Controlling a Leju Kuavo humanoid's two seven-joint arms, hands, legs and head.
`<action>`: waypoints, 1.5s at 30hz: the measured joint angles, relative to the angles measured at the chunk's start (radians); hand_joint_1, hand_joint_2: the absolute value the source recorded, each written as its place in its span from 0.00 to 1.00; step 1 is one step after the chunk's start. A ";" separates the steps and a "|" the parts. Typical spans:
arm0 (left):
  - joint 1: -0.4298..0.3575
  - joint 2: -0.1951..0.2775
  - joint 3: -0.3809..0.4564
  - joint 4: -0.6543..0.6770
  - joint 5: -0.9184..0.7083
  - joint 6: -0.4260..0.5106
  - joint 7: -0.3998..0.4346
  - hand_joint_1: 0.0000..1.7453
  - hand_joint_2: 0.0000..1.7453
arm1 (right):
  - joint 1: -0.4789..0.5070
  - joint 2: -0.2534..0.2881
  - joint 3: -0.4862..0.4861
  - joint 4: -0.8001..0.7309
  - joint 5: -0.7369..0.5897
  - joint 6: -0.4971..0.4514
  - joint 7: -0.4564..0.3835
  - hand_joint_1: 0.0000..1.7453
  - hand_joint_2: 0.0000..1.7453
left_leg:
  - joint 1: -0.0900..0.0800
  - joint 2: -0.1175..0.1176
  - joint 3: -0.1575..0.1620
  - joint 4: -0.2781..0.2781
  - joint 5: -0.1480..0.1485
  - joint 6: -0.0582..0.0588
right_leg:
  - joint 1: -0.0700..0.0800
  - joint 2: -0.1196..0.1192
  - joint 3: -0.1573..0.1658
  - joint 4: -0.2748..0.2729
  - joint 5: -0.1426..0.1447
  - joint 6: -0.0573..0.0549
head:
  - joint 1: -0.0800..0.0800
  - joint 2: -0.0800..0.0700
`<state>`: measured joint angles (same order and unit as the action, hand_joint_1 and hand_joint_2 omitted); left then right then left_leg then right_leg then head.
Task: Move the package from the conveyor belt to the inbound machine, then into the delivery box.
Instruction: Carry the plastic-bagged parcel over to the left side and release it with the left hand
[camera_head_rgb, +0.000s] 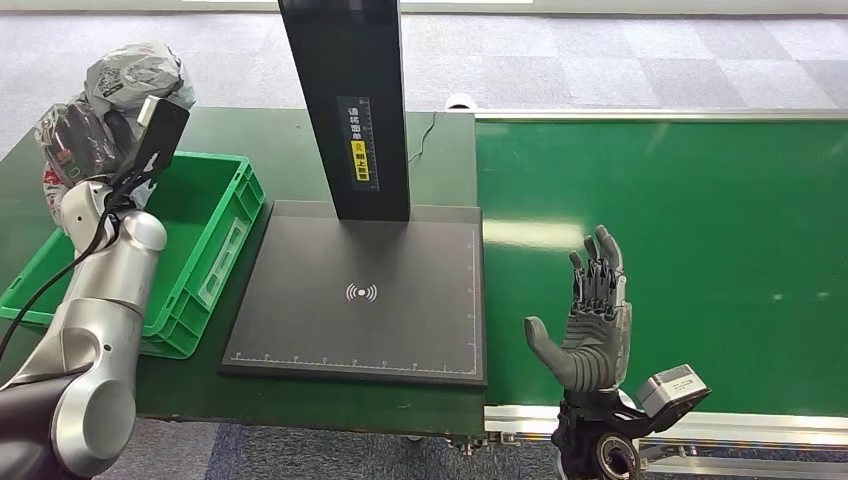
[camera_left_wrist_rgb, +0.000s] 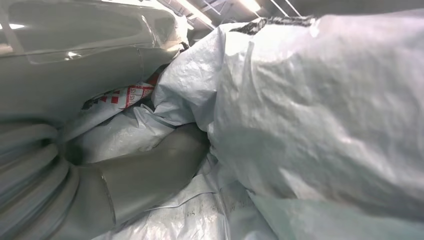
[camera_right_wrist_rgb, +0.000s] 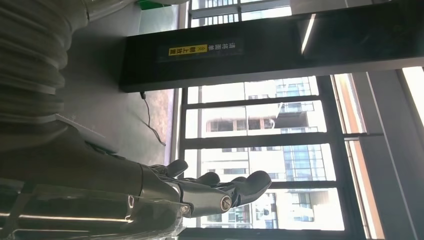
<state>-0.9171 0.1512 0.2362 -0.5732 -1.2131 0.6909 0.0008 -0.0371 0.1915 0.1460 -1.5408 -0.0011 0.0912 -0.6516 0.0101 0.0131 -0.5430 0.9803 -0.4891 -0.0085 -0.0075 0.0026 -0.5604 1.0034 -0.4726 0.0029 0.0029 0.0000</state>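
The package (camera_head_rgb: 125, 85) is a crumpled grey plastic bag with a red and white label. My left hand (camera_head_rgb: 85, 140) grips it, raised above the far left end of the green delivery box (camera_head_rgb: 215, 235). In the left wrist view the grey bag (camera_left_wrist_rgb: 310, 115) lies against my thumb (camera_left_wrist_rgb: 145, 172). The inbound machine's black scanning plate (camera_head_rgb: 360, 290) lies in the middle with nothing on it, its black post (camera_head_rgb: 350, 100) rising behind. My right hand (camera_head_rgb: 590, 320) is held upright with its fingers spread, holding nothing, over the near edge of the green conveyor belt (camera_head_rgb: 680, 200).
The green table top (camera_head_rgb: 290, 140) carries the box and the scanner. A thin cable (camera_head_rgb: 425, 135) runs behind the post. The belt's silver frame (camera_head_rgb: 740, 425) borders its near side. Grey carpet tiles (camera_head_rgb: 600, 60) lie beyond.
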 joint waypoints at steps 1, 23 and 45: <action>-0.002 0.002 0.001 0.008 0.000 0.000 0.000 1.00 1.00 | 0.000 0.000 0.000 0.000 0.000 0.000 0.000 0.00 1.00 | 0.000 0.000 0.000 0.000 0.000 0.000 | 0.000 0.000 0.000 0.000 0.000 0.000 | 0.000 0.000; -0.046 0.045 -0.030 0.174 -0.288 -0.288 0.312 0.00 1.00 | 0.021 -0.002 0.001 -0.027 0.021 0.008 0.033 0.00 1.00 | 0.000 0.000 -0.001 0.000 0.000 0.000 | 0.000 -0.001 0.000 0.000 0.000 0.000 | 0.000 0.000; -0.064 0.065 0.052 0.229 -0.095 -0.440 0.197 0.00 1.00 | 0.021 -0.010 0.014 -0.024 0.012 0.000 0.029 0.00 1.00 | 0.000 -0.001 0.000 0.000 0.000 0.000 | 0.000 -0.001 -0.001 0.000 0.000 0.000 | 0.000 0.000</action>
<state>-0.9813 0.2164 0.2881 -0.3444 -1.3083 0.2508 0.1980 -0.0158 0.1820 0.1598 -1.5650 0.0110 0.0908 -0.6229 0.0105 0.0124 -0.5433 0.9803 -0.4890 -0.0087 -0.0072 0.0017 -0.5615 1.0035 -0.4726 0.0029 0.0029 0.0000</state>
